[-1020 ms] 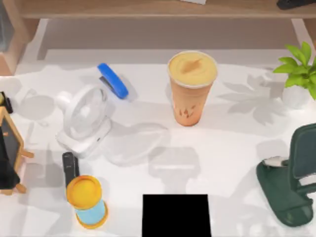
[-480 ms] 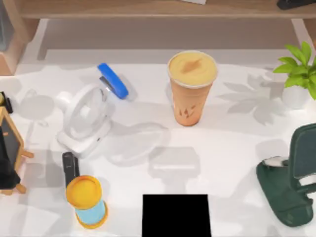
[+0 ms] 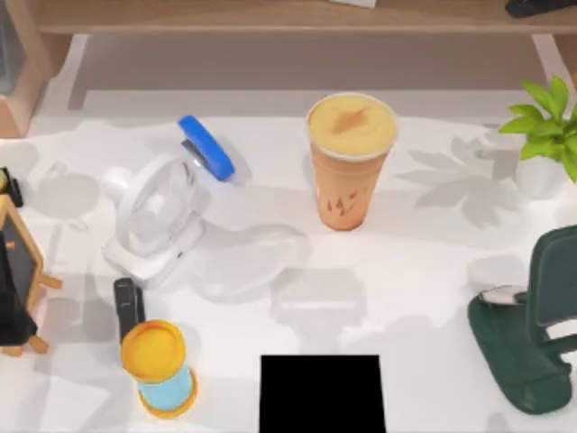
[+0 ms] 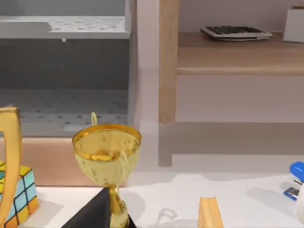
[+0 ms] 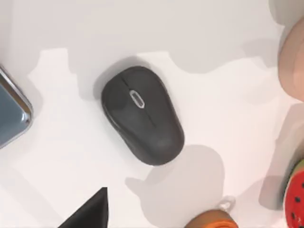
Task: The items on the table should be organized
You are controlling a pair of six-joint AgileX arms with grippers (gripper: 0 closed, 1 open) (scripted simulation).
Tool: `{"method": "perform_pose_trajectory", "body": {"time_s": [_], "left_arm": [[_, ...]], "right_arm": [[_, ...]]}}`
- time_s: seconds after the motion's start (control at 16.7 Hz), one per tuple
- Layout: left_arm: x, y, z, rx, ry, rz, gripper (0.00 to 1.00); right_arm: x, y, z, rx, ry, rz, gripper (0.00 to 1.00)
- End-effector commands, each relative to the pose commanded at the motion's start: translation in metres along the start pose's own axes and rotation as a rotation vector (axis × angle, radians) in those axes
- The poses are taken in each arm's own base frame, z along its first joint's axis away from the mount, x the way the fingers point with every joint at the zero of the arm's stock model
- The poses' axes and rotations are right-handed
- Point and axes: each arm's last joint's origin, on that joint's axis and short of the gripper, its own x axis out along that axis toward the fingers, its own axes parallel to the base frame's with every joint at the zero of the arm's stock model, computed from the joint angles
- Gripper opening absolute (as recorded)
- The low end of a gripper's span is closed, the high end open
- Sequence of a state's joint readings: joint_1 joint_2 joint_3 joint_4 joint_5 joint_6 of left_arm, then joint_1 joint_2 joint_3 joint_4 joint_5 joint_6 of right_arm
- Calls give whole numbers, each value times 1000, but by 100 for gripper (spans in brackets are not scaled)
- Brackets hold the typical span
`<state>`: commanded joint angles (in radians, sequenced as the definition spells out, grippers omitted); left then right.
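White counter [image 3: 424,271] carries the orange cup [image 3: 350,162]; my right wrist camera shows the mouse [image 5: 142,115] beside a grey-blue slab [image 5: 12,114]; gripper states: I cannot tell.

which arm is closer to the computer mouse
Right, most likely: its wrist view looks close down on the mouse; the left wrist view faces a gold trophy and wooden shelf instead.

Bright, even light; soft grey shadows across table [image 3: 424,271]; mild blur.

Top view overhead; left wrist faces shelf [image 4: 237,52]; right wrist close above mouse [image 5: 142,115].
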<state>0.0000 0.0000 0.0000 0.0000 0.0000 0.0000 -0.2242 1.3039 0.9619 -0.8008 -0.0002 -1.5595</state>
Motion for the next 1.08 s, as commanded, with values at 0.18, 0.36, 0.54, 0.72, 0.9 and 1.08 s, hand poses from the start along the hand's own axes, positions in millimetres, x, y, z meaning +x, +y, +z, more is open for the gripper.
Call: {"method": "perform_pose_trajectory", "body": {"time_s": [0.18,0.36,0.54,0.72,0.9,1.08], "left_arm": [[0,0,0,0,0,0,100],[0,0,0,0,0,0,100],[0,0,0,0,0,0,100],[0,0,0,0,0,0,100],[0,0,0,0,0,0,100],[0,0,0,0,0,0,100]], "right_arm": [[23,-27,-9,-213,-10,177,100],[46,-47,-18,-380,-50,309,100],[62,-58,-24,-481,-91,390,100],[68,-61,-26,-513,-107,417,100],[68,-61,-26,-513,-107,417,100],[73,-59,-25,-514,-108,418,100]]}}
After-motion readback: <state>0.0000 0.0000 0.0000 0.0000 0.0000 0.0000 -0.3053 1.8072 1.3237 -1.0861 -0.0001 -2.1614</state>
